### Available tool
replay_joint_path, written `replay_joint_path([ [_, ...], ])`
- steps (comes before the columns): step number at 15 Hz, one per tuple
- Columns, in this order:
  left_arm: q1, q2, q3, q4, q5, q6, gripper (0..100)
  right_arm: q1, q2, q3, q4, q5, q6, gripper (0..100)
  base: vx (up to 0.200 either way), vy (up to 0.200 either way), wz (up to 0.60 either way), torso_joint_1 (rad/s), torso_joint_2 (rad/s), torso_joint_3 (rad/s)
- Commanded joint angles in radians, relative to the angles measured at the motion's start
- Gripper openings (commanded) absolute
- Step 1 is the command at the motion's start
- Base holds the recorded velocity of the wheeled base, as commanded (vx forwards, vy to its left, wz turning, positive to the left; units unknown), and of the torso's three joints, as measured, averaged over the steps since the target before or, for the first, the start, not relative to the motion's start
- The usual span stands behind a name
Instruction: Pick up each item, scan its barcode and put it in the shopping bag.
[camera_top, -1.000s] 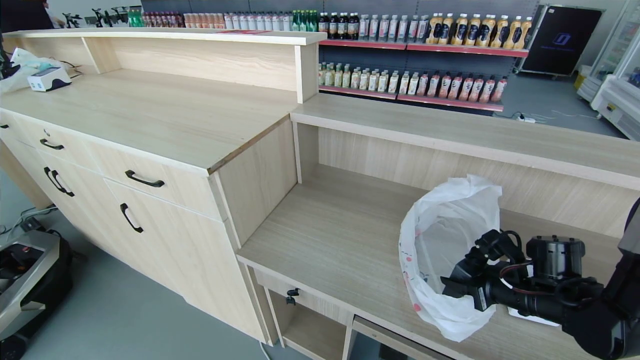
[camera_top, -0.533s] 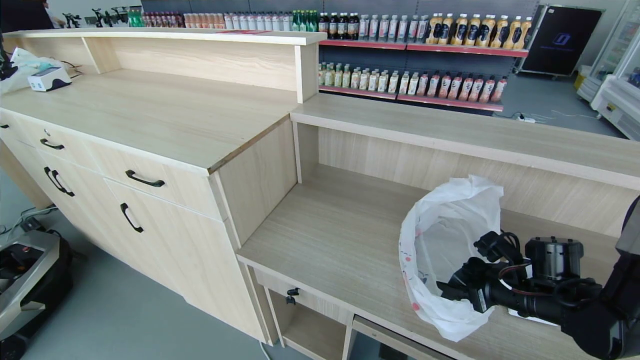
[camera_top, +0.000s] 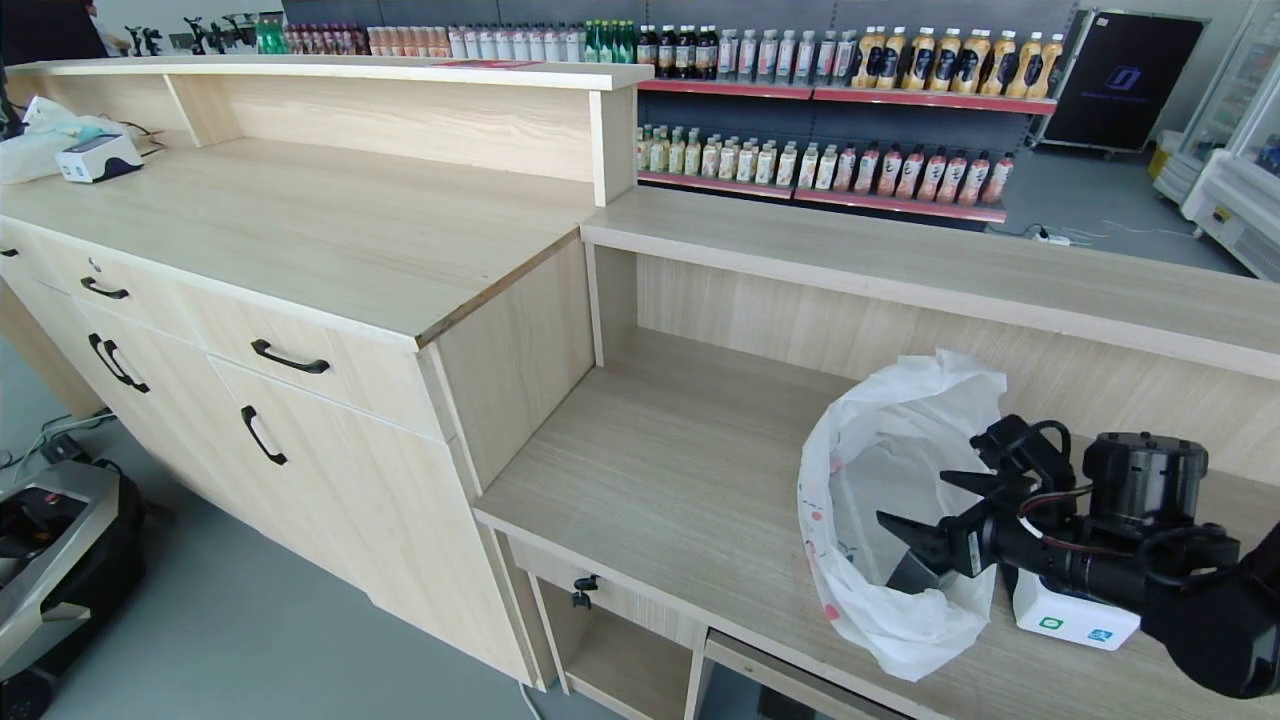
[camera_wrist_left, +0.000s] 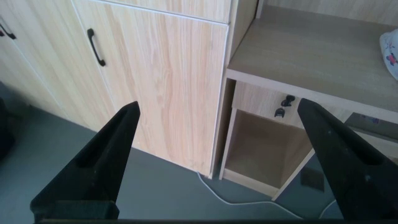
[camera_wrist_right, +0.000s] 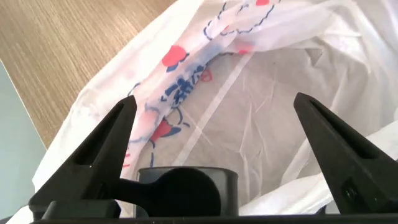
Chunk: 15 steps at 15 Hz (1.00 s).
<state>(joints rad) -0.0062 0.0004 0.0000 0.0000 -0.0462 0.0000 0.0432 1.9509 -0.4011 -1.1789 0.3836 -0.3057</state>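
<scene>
Shopping bag of thin white plastic with red and blue print (camera_top: 880, 455): one, standing open-mouthed on the lower pale wooden counter (camera_top: 680, 450), towards the robot's right; inside it, one dark object (camera_top: 908, 578) lies at the bottom, its kind not clear; the right wrist view also shows it (camera_wrist_right: 186, 186) low in the bag's crumpled white lining. Right gripper (camera_top: 912, 497): one, hanging at the bag's mouth just above that dark object, its two black fingers spread wide and holding nothing. One small white box-shaped device (camera_top: 1070, 618) sits on the same counter just beside the bag, partly under the right arm. Left gripper (camera_wrist_left: 217, 104): one, fingers also spread wide and empty, held off the counter's front over the grey floor, facing the wooden cabinet doors. A second white bag (camera_top: 35, 140) and a second white device (camera_top: 95, 158) rest on the upper counter, far to the left; two red shelves (camera_top: 820, 92) behind carry rows of bottles.
</scene>
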Motion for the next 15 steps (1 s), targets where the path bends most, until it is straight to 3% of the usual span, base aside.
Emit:
replay_joint_path([
  [1,0.000,0.001,0.000,0.000,0.000,0.000,100,-0.014,-0.153,-0.024,0.010,0.000,0.004,100,0.000,0.000,0.00,0.000,0.00,0.000],
  [5,0.000,0.001,0.000,0.000,0.000,-0.002,100,-0.062,-0.510,0.008,0.122,-0.008,-0.021,100,0.000,0.000,0.00,0.000,0.00,0.000],
  [8,0.000,0.001,0.000,0.000,0.000,0.000,100,-0.174,-0.691,-0.041,0.208,-0.006,-0.099,100,0.000,0.000,-0.60,-0.002,0.00,0.004],
  [11,0.000,0.001,0.000,0.000,0.000,0.000,100,-0.356,-0.802,-0.084,0.384,-0.009,-0.098,100,0.000,0.000,-0.60,0.002,0.00,-0.001],
  [13,0.000,0.001,0.000,0.000,0.000,0.000,100,-0.554,-0.882,-0.088,0.659,-0.011,-0.121,100,0.000,0.000,-0.60,0.000,0.00,0.007],
  [15,0.000,0.001,0.000,0.000,0.000,0.000,100,-0.681,-0.889,-0.082,0.809,-0.011,-0.170,100,0.000,0.000,-0.60,0.002,0.00,0.005],
])
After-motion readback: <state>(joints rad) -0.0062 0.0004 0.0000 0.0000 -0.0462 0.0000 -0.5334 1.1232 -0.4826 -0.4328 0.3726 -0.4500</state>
